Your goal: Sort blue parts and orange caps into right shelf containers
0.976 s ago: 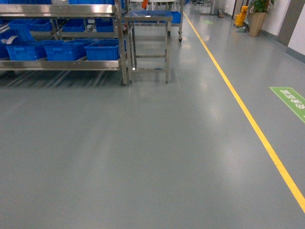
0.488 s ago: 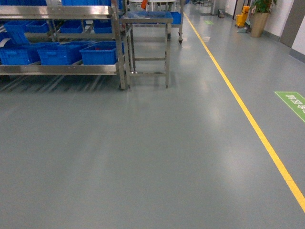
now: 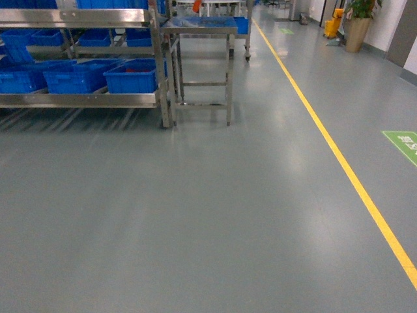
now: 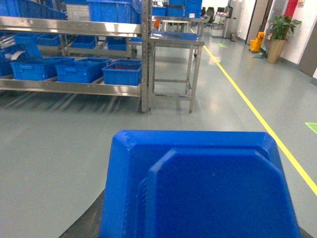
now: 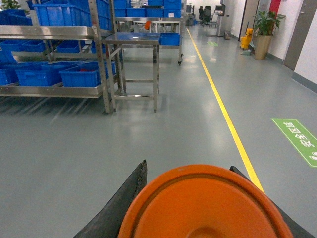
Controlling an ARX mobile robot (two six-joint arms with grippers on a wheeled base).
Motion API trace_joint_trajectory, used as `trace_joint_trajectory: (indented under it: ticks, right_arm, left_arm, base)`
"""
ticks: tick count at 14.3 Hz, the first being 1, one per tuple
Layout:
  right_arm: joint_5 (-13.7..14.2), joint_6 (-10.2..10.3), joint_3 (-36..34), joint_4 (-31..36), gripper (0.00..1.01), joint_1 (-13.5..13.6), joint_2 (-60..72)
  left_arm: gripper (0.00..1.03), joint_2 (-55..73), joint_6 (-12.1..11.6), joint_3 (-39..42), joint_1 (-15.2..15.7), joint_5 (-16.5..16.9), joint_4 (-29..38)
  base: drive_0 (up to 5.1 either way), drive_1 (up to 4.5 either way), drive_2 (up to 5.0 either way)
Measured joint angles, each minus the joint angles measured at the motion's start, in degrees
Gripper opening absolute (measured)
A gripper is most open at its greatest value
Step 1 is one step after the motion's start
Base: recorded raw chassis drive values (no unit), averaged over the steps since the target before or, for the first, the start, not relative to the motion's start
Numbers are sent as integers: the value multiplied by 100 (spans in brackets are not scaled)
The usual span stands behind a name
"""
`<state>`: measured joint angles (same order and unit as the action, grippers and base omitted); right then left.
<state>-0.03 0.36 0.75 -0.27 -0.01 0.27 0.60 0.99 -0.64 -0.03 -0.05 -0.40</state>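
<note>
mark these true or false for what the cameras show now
1. A round orange plastic cap fills the bottom of the right wrist view. True.
2. The yellow floor line runs left of the steel shelf rack. False: it runs to the right.
3. Blue plastic crates sit on the rack's lower shelf. True.
4. The left wrist view shows a green part up close. False: it is a blue plastic part.
5. The small steel table stands beside the rack's right end. True.

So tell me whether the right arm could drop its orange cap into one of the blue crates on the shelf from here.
Probably not: the blue crates sit far across open grey floor, beyond the orange cap at the right gripper.
</note>
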Motion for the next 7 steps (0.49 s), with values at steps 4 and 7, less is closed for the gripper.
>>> trace_joint_trajectory:
  ticks: [4, 7]
  right_arm:
    - [2, 0, 0, 0, 42, 0, 0]
    - [0, 0, 0, -15, 42, 0, 0]
  left_arm:
    - [41, -2, 0, 0, 0, 4, 28]
    - [41, 0, -2, 0, 0, 2, -2]
  base:
    - [-6, 426, -438]
    - [-11, 421, -442]
